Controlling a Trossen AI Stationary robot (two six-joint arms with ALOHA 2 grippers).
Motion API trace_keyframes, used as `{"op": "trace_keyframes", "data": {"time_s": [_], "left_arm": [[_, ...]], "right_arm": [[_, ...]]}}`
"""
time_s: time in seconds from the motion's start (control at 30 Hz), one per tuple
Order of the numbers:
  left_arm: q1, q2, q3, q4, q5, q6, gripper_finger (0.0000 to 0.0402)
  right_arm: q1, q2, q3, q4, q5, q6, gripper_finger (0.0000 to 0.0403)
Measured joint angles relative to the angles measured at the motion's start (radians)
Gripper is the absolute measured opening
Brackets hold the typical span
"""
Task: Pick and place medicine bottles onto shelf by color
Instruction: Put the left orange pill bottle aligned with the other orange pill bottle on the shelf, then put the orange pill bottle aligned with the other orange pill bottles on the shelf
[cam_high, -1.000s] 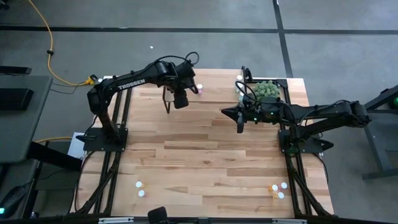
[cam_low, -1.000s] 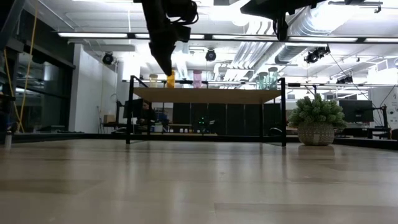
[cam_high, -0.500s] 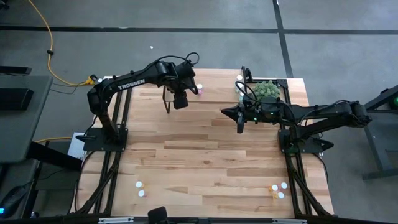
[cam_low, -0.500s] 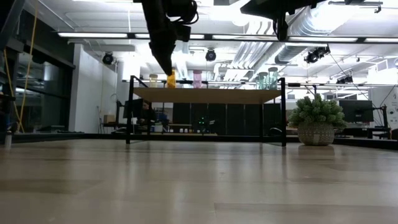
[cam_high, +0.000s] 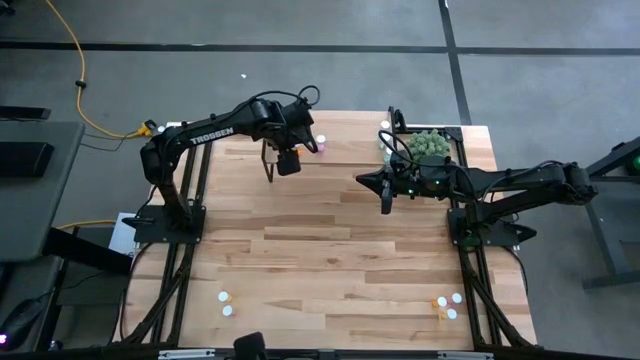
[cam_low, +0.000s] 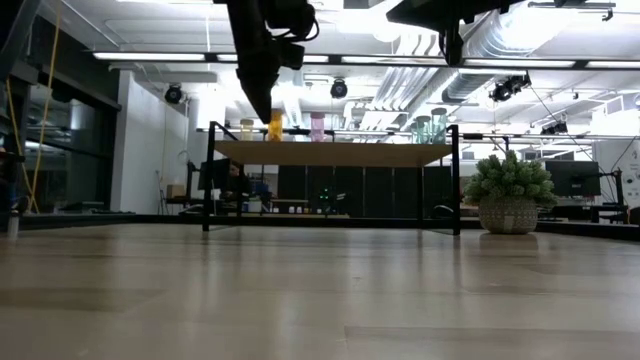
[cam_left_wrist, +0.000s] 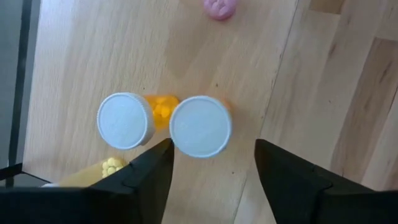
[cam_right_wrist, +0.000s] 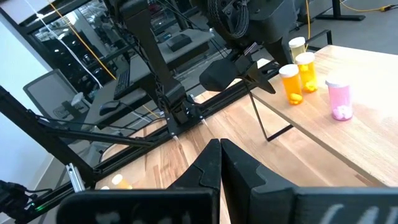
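Note:
The shelf (cam_low: 335, 153) stands at the table's far side. On its top stand a yellow bottle (cam_low: 246, 129), two orange bottles (cam_left_wrist: 200, 126) (cam_left_wrist: 125, 121), a pink bottle (cam_low: 317, 126) and teal bottles (cam_low: 432, 127), all upright on their bases. My left gripper (cam_left_wrist: 214, 165) hangs open just above the orange bottles at the shelf's left end and touches nothing; it also shows in the high view (cam_high: 286, 162). My right gripper (cam_right_wrist: 219, 155) is shut and empty, held high near the shelf's right part (cam_high: 386, 195).
A green plant ball in a pot (cam_high: 428, 145) stands by the shelf's right end. Loose bottles lie near the table's front edge, at the left (cam_high: 225, 303) and at the right (cam_high: 447, 305). The middle of the tabletop (cam_high: 330, 250) is bare wood.
My left gripper has opened wider above the orange bottle, which still shows on the shelf in the low view. The bottles have stayed in place.

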Motion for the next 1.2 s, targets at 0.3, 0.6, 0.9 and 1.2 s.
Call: {"op": "trace_keyframes", "data": {"time_s": [0.3,0.6,0.9,1.2], "left_arm": [[0.0,-0.063,0.001,-0.016,-0.003,-0.024,0.0219],[-0.011,-0.199,-0.002,-0.082,0.081,-0.348,0.0218],[-0.226,-0.625,-0.344,0.474,0.096,-0.527,0.0218],[-0.503,-1.018,-0.899,1.214,-0.174,-0.485,0.0218]], "right_arm": [[0.0,0.0,0.0,0.0,0.0,-0.006,0.0],[0.0,0.0,0.0,0.0,-0.001,-0.001,0.0],[0.0,0.0,0.0,0.001,-0.001,-0.008,0.0],[0.0,-0.001,0.0,0.07,-0.001,-0.03,0.0]]}}
